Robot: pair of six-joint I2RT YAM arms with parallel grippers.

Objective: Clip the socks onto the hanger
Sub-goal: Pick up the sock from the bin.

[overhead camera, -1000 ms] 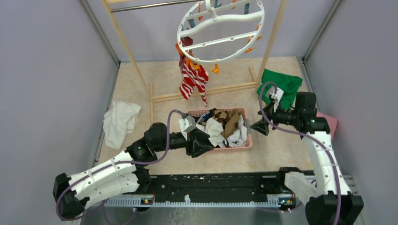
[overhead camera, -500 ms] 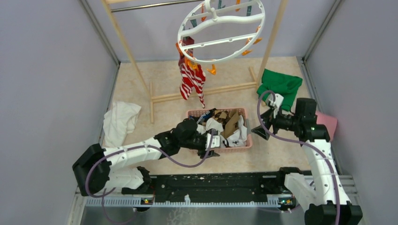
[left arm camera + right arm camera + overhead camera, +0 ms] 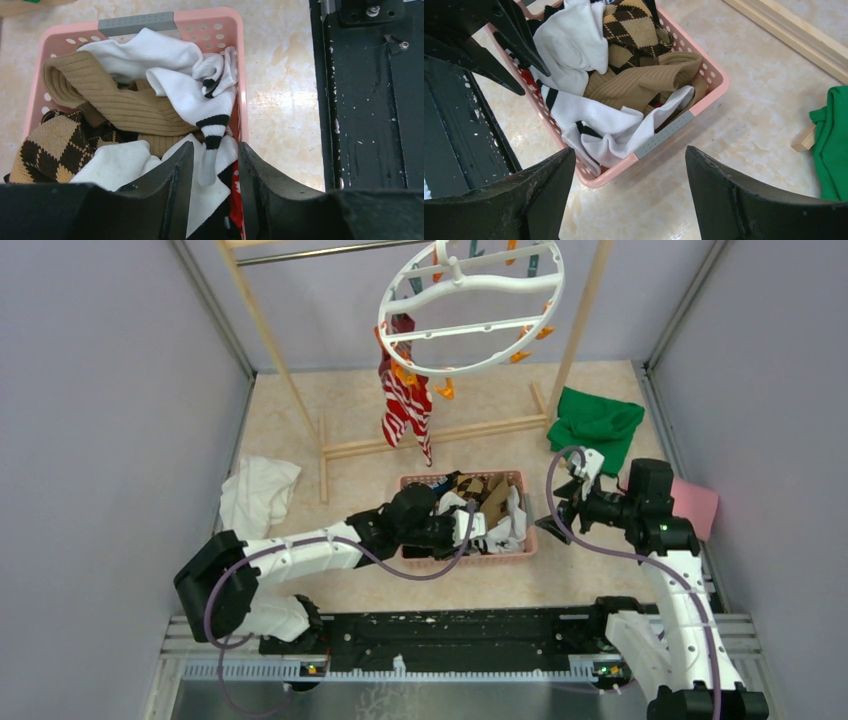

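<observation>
The hanger (image 3: 470, 281), a white ring with orange and teal pegs, hangs from the rack at the top. A red-and-white striped sock (image 3: 405, 405) is clipped at its left side. More socks fill the pink basket (image 3: 500, 558): a tan one (image 3: 115, 100), a brown argyle one (image 3: 50, 145), and a white sock with black bands (image 3: 210, 125). My left gripper (image 3: 215, 146) reaches into the basket's near side. Its jaws stand apart on either side of the banded sock's loose end, without pinching it. My right gripper (image 3: 630, 152) hovers wide open just right of the basket, holding nothing.
A green cloth (image 3: 597, 420) lies at the back right, a pink cloth (image 3: 697, 505) by the right wall, and a white cloth (image 3: 258, 495) at the left. The wooden rack's base bar (image 3: 430, 437) runs behind the basket. A black rail (image 3: 450, 630) lines the near edge.
My left arm has stretched right and pushed its gripper deeper into the basket, and its jaws have narrowed around the banded sock. My right gripper has drifted slightly nearer. The hanger swayed a little.
</observation>
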